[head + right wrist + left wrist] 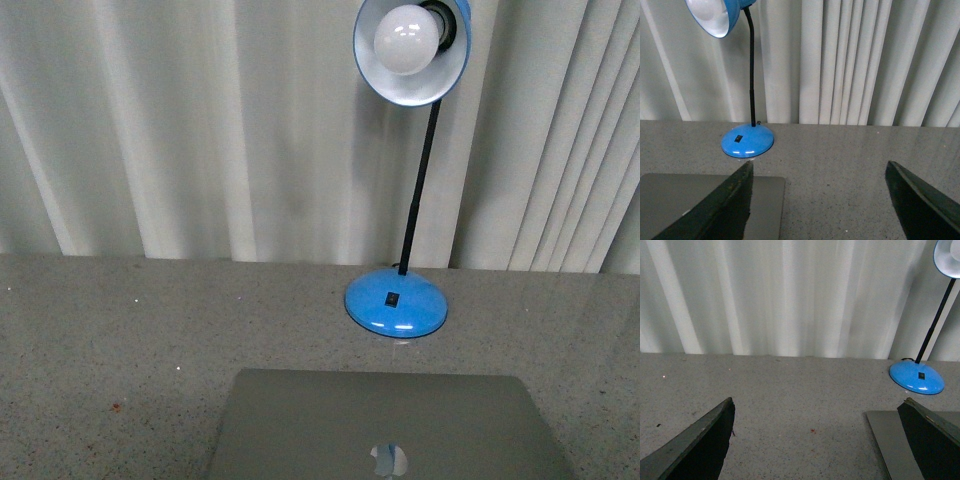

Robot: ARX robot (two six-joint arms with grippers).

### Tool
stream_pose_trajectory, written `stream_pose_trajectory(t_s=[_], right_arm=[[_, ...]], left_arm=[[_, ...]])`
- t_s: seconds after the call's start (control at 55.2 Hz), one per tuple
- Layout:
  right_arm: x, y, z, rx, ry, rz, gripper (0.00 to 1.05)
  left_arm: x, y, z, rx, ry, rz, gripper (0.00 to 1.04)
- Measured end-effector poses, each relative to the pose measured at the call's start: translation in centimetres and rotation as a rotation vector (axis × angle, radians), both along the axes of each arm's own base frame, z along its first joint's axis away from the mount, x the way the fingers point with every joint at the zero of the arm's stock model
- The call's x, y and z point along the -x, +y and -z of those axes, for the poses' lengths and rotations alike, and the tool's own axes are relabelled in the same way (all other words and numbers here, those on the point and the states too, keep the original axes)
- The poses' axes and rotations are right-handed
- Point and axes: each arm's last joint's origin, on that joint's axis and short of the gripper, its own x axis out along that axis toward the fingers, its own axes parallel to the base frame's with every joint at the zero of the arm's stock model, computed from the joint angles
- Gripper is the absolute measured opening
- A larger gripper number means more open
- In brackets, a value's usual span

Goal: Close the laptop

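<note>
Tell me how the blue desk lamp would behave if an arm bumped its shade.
The lamp looks top-heavy: a large shade and bulb sit high on a thin black stem, so a knock up there would probably rock it. Its wide, low domed base should resist tipping somewhat. On the smooth speckled table it may slide rather than fall.

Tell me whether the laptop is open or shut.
Shut: the laptop lies flat on the table, lid up with the logo showing, no screen or keys visible.

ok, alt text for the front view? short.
A slim silver-grey metal laptop lies closed, its shiny logo facing up, at the near edge of a grey speckled stone table. Behind it stands a blue desk lamp with a white bulb, before pale pleated curtains. No arms in view.
</note>
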Motion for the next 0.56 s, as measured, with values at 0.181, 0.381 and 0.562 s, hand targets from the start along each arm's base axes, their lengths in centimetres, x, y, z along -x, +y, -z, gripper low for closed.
stream_pose_trajectory(t_s=[0.181,0.381,0.562], right_arm=[[0.00,0.00,0.00,0.000,0.000,0.000,0.97],[0.00,0.00,0.00,0.000,0.000,0.000,0.97],[0.00,0.00,0.00,0.000,0.000,0.000,0.97]], left_arm=[[0.00,0.00,0.00,0.000,0.000,0.000,0.98],[0.00,0.00,0.00,0.000,0.000,0.000,0.98],[0.00,0.00,0.00,0.000,0.000,0.000,0.98]])
